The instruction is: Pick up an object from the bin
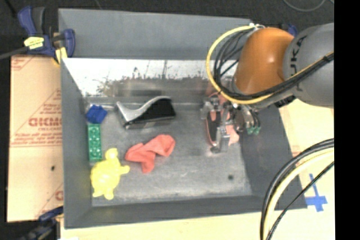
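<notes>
The bin (185,180) is matt grey metal, its far wall scuffed and faintly mirror-like. The pink rag (150,152) looks like soft, crumpled cloth. The yellow toy (107,174) and green studded brick (94,142) look like smooth plastic. The arm's orange cover (261,62) is glossy.

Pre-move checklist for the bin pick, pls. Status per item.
1. Tool inside the bin: ok.
2. Something under the tool to pick: ok, a pink and black thing lies there.
3. Red cloth reachable: ok, it lies apart from the tool, toward the view's left.
4. Black thing free of the cloth: ok, they lie apart.
5. Tool touching the floor: cannot tell.
</notes>
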Motion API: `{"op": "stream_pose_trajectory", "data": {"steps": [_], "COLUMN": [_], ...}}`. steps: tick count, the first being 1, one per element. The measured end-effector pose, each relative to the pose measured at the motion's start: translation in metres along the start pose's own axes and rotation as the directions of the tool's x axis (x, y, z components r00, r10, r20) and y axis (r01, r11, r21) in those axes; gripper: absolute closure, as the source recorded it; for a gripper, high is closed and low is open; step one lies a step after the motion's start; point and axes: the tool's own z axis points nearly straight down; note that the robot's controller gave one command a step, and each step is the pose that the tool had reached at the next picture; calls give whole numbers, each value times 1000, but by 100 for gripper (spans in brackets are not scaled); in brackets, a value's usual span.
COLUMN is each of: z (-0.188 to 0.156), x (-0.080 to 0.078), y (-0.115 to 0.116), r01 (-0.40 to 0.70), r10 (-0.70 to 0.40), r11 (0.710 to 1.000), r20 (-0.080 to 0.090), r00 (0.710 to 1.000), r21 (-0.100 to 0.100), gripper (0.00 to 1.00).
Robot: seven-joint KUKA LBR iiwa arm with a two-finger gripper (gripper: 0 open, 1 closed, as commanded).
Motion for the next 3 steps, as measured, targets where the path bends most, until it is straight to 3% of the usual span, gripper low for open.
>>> {"op": "stream_pose_trajectory", "data": {"steps": [1, 2, 3], "z": [35, 51, 63], "x": [-7, -9, 1], "y": [20, 32, 81], "r01": [114, 67, 148], "r10": [-114, -67, -148], "r11": [993, 998, 989], "r20": [4, -1, -1], "r00": [993, 998, 989], "r21": [-4, 0, 1], "gripper": [0, 0, 0]}}
